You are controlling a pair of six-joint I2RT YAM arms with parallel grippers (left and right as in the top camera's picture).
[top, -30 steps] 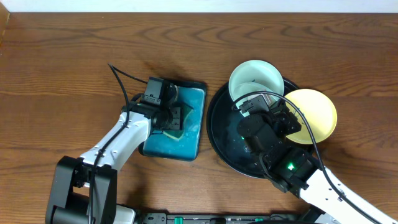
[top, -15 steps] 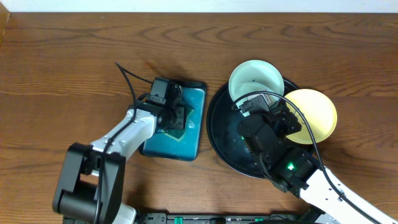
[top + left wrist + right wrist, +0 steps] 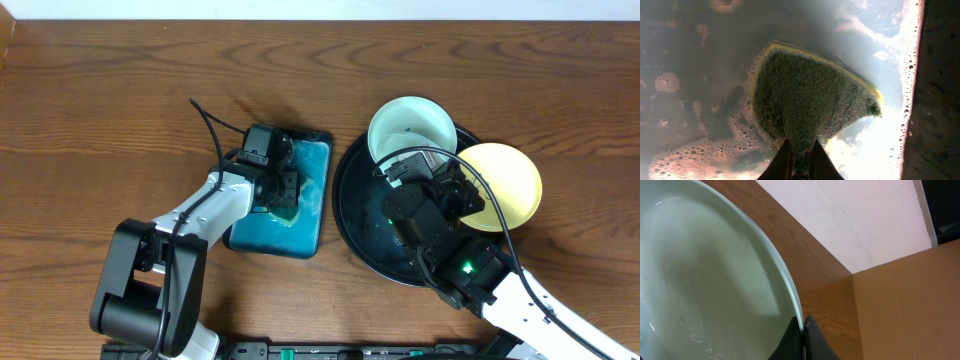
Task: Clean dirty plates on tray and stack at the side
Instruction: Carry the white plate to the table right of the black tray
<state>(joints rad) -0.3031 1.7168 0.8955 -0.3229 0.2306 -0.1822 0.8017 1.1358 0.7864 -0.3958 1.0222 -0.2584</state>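
I judged sponge-loading in hand: left tool [image 3: 800, 156] pinched the sponge [image 3: 810, 95] in the sudsy teal tray [image 3: 303, 237], right tool [image 3: 802, 330] pinched the mint plate [image 3: 700, 280] by its rim, and wiping was due next.

Hidden overhead beneath the right arm [image 3: 440, 225]: middle of the tray [image 3: 353, 210], near rim of the mint plate [image 3: 410, 122], left edge of the yellow plate [image 3: 512, 185] — marks too small to tell. Cut off by the right wrist view's left and bottom edges: most of the mint plate. Buried between the left gripper [image 3: 799, 162] fingers — the sponge [image 3: 810, 100] at its pinched end.
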